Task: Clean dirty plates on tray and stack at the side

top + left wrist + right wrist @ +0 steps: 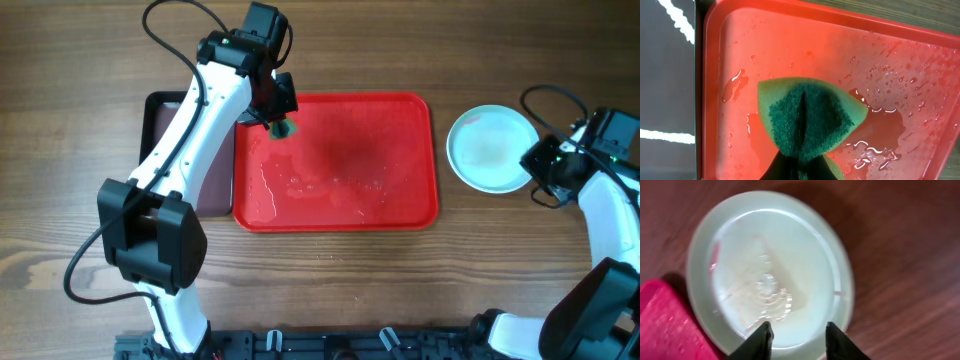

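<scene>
The tray [790,40] is glossy, smooth red plastic beaded with water, the sponge [807,117] has a rough dark green scouring face on soft yellow-green foam, the pale plate [805,245] shines smooth and wet, and the counter [900,255] is matt grained wood.

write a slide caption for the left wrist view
Left gripper holds a folded green sponge over the wet red tray

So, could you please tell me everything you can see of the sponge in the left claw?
The sponge is yellow-green foam with a dark green scouring face. It is pinched into a fold, so a crease runs down the scourer. The left claw is shut on its lower end. It hangs over a corner of the wet red tray, close to the rim. It does not press on the tray.
</scene>
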